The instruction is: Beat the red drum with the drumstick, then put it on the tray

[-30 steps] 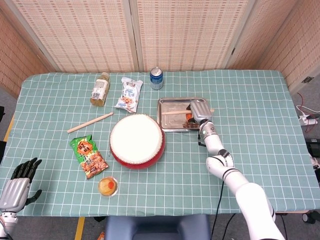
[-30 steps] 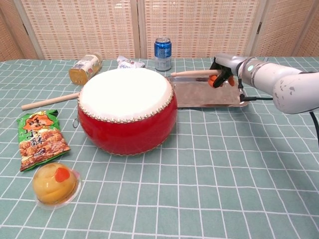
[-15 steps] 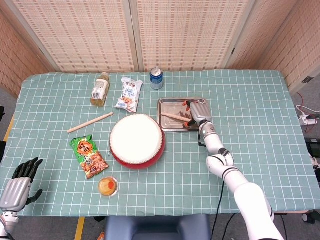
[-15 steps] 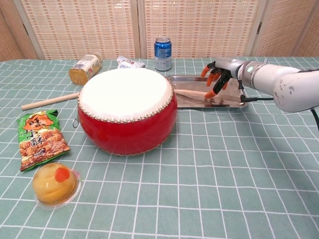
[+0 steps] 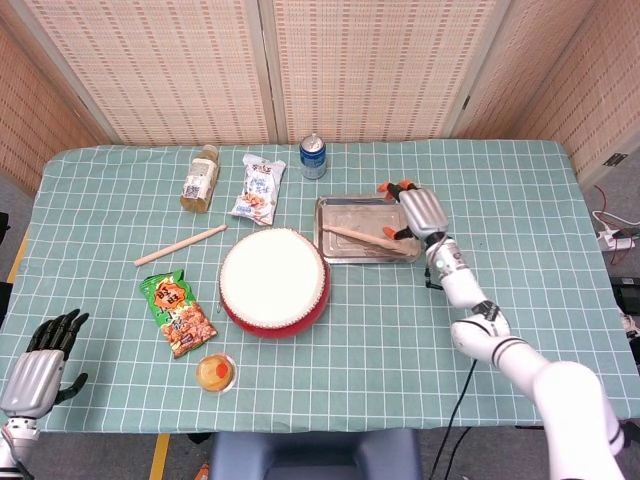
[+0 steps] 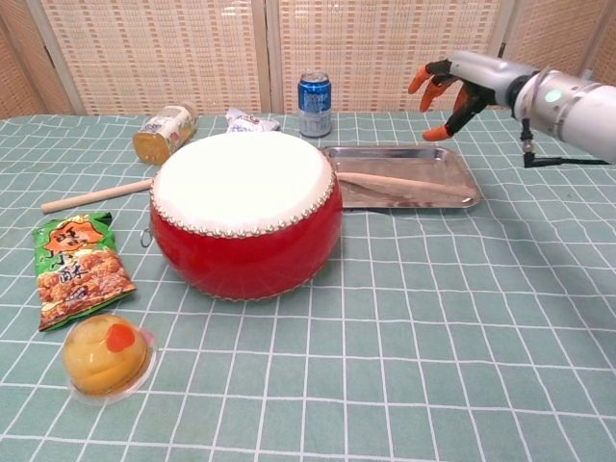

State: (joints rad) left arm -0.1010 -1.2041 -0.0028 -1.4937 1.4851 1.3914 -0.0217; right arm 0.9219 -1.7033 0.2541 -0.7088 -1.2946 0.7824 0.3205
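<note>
— Now, drumstick (image 6: 399,183)?
— Lying flat in tray (image 5: 331,253), right of centre in head view, slanted across it; held by nothing.
— Right hand (image 6: 454,87)?
— Raised above tray's far right corner, fingers apart, empty.
— Left hand (image 5: 40,356)?
— Lower left corner of head view, raised over table near its left edge, fingers loosely spread, empty.
— Drum (image 5: 273,281)?
— Red, centre of table (image 5: 520,190), just left of tray.
— Other items?
— Second stick (image 5: 181,245), snack bag (image 5: 178,313), jelly cup (image 6: 105,356), bottle (image 5: 200,179), can (image 6: 314,103).
</note>
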